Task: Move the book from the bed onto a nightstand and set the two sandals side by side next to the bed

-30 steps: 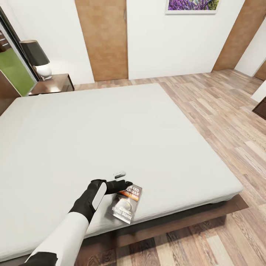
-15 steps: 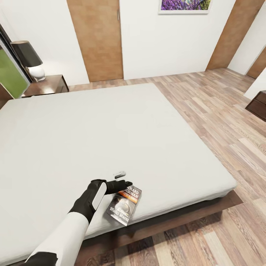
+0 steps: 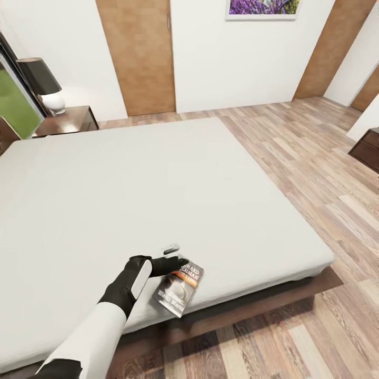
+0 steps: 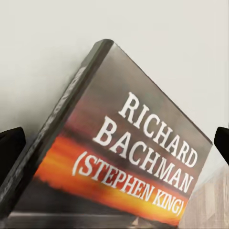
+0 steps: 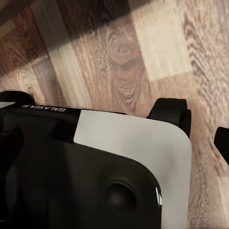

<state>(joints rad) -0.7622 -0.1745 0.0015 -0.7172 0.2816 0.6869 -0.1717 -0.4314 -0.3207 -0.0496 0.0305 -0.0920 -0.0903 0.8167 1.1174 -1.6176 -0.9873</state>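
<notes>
Grey book [image 4: 129, 157], title legible at wrist cam, seemingly touches left claw [image 3: 178, 261].

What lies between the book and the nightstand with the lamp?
In the head view, only bare pale mattress of the bed stretches between the book and the nightstand; nothing else lies on it.

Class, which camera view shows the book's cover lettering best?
The left wrist view: the book is close, its white title readable. In the head view the book is small at the bed edge, lettering barely legible.

Book [image 3: 178, 287] on bed [image 3: 158, 195] near edge; nightstand [image 3: 66, 121] behind.
</notes>
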